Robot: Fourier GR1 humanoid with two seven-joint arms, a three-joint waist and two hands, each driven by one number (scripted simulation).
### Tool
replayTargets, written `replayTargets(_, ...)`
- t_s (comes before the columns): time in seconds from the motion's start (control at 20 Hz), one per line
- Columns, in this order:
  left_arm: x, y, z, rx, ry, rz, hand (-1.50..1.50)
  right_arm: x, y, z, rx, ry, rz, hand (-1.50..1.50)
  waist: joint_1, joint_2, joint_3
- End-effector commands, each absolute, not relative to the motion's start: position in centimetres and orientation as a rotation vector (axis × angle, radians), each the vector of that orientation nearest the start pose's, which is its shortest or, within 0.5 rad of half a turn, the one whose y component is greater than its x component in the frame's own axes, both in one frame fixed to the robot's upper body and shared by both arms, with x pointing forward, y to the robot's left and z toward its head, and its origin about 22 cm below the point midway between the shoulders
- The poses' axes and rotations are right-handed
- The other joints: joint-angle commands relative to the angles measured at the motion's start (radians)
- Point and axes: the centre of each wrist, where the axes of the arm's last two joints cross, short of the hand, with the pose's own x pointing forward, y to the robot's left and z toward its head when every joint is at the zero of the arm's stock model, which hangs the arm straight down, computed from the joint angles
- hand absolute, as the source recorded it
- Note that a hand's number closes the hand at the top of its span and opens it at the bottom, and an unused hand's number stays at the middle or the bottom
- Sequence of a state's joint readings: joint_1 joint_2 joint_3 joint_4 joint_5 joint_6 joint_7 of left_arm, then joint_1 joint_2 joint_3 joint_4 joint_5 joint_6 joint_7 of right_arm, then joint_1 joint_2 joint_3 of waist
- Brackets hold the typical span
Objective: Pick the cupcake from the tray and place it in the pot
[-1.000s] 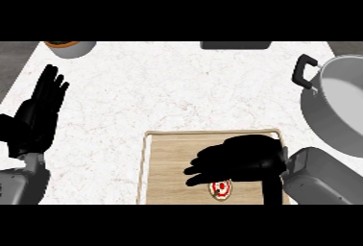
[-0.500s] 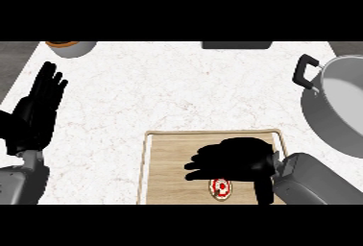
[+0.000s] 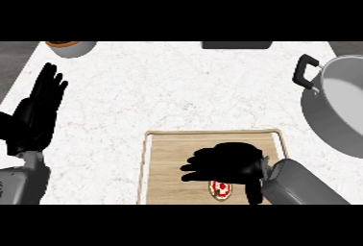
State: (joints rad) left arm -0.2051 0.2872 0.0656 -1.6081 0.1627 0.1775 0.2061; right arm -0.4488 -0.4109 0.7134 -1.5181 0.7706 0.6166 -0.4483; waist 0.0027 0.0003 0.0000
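The cupcake (image 3: 221, 189), white with a red top, sits on the wooden tray (image 3: 170, 153) near its front edge. My right hand (image 3: 225, 161) hovers over the tray just behind the cupcake, fingers pointing left and relaxed, thumb reaching down beside the cupcake; it partly covers it. The grey pot (image 3: 339, 113) with a black handle stands at the right edge of the counter. My left hand (image 3: 35, 113) rests open at the left edge, fingers up.
A small bowl with an orange-brown rim (image 3: 68, 47) stands at the back left. A dark flat object (image 3: 236, 44) lies at the back edge. White marbled counter spreads between tray and pot.
My right hand and forearm have shifted slightly left and lower over the cupcake. The left hand has barely moved.
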Motion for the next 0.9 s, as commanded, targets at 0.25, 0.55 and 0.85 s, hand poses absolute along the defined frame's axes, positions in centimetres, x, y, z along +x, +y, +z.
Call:
replayTargets(0.25,27.1,27.6,8.2,0.203,-1.618,0.074,0.00,28.4,-12.3,2.9,0.215,-1.343,2.183,-1.50,0.004,0.000,0.000)
replayTargets(0.55,27.8,28.8,8.6,0.189,-1.627,0.073,0.00,27.9,-13.1,1.1,0.300,-1.474,2.327,1.50,0.005,0.000,0.000)
replayTargets(0.85,27.8,28.5,8.0,0.210,-1.609,0.063,0.00,27.1,-10.9,1.8,0.332,-1.464,2.316,1.50,0.000,-0.001,0.000)
